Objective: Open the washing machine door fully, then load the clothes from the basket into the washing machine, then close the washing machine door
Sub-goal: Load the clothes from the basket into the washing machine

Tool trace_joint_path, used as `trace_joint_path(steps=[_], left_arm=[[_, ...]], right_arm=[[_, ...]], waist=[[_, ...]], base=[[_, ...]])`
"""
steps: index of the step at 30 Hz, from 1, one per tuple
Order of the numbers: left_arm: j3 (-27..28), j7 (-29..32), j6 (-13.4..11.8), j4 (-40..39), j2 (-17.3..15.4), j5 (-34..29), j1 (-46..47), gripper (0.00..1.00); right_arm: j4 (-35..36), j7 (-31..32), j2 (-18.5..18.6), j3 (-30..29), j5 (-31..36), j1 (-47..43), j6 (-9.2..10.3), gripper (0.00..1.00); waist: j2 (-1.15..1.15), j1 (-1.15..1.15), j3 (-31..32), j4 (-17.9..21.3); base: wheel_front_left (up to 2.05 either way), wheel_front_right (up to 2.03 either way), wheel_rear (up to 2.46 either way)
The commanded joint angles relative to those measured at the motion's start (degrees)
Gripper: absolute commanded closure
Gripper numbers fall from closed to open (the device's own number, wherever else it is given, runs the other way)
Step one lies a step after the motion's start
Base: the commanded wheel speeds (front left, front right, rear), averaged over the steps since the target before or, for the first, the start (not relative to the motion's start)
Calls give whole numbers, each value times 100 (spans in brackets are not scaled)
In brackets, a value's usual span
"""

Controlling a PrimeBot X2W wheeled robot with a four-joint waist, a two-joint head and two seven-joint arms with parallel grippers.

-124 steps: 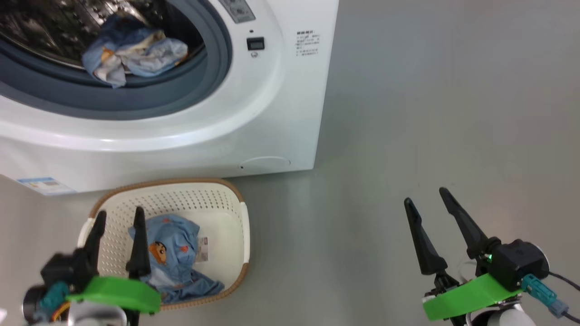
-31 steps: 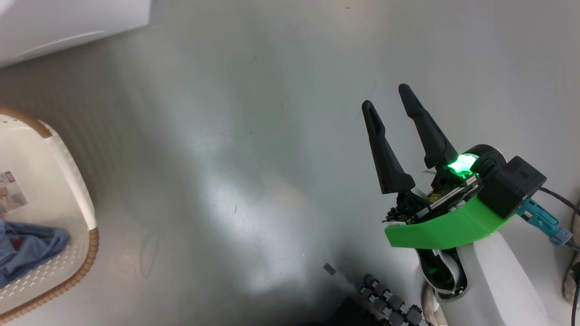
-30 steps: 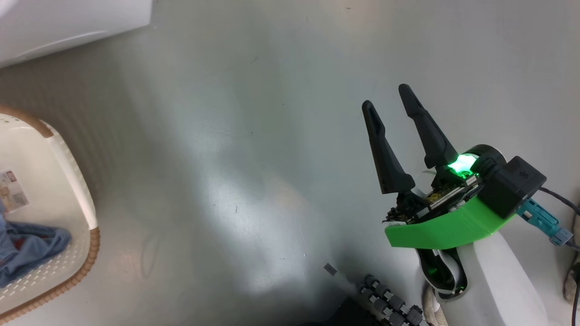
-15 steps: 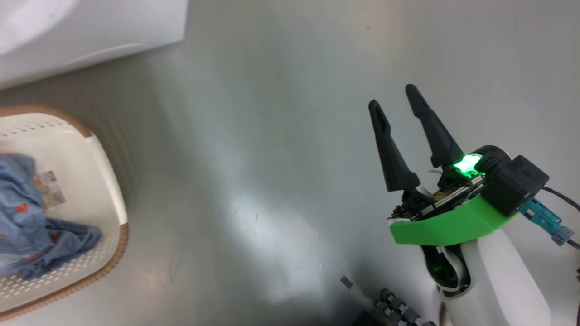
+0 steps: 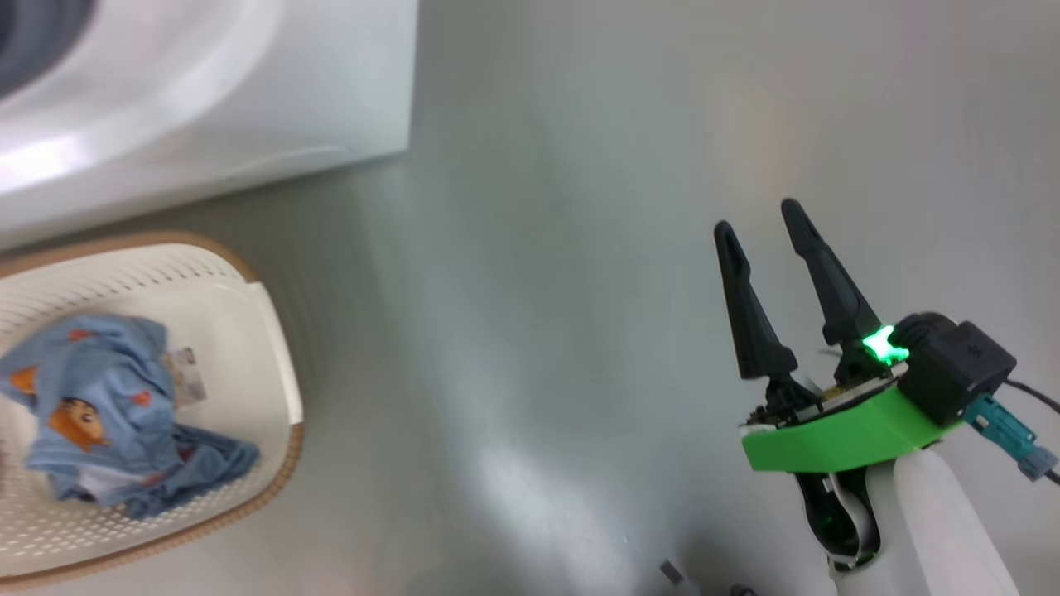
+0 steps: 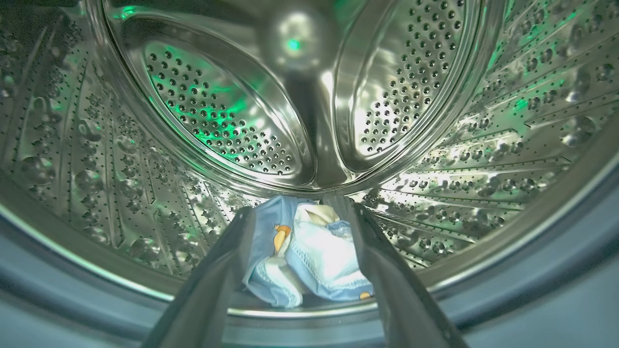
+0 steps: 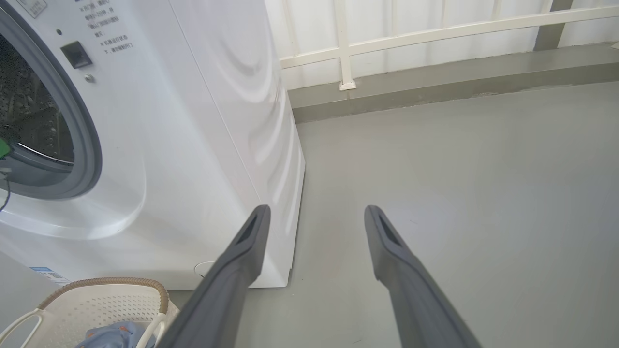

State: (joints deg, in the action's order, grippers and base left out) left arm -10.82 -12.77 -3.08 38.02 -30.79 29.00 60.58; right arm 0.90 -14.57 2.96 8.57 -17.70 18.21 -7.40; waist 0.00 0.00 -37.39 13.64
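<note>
The left gripper (image 6: 302,210) had its fingers spread wide inside the drum (image 6: 217,121) of the washing machine (image 5: 248,108). A light blue garment (image 6: 309,251) lay loose on the steel between the fingers and just beyond their tips, not pinched. I judge that the step in hand was the loading. To do it well, the arm should draw straight backward with the fingers apart, so that no fold catches on a tip and is dragged over the gasket (image 6: 532,290). More clothes (image 5: 108,414) lay in the basket (image 5: 277,364), well to the left of the right gripper (image 5: 755,217), whose fingers were spread and empty above the floor (image 5: 538,290). This floor was smooth, grey and a little shiny. Ahead of the right fingers, a low kerb (image 7: 435,82) and a white railing (image 7: 435,31) closed the room.
</note>
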Motion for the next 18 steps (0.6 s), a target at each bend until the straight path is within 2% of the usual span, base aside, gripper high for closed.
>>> trace_joint_path(steps=[1, 8, 9, 14, 18], left_arm=[[190, -89, -141, -428, -245, 53, -495, 0], [512, -209, -646, -2162, 72, 105, -2580, 0], [512, -209, -646, -2162, 72, 105, -2580, 0], [591, -220, -1033, -3397, 398, -71, -4088, 0], [529, -221, -1276, -4095, 705, -218, -5055, 0]], right_arm=[[110, -42, -8, 63, 70, -261, -9, 0], [93, -42, -8, -104, 269, -569, -9, 0], [93, -42, -8, -104, 269, -569, -9, 0], [-4, -42, -8, -172, 442, -819, -9, 0], [-64, -42, -8, -233, 632, -1011, -9, 0]], waist=[[0, 0, 426, -279], [0, 0, 998, -526], [0, 0, 998, -526], [0, 0, 1437, -692], [0, 0, 1760, -842]], base=[[0, 0, 0], [0, 0, 0], [0, 0, 0], [0, 0, 0], [0, 0, 0]])
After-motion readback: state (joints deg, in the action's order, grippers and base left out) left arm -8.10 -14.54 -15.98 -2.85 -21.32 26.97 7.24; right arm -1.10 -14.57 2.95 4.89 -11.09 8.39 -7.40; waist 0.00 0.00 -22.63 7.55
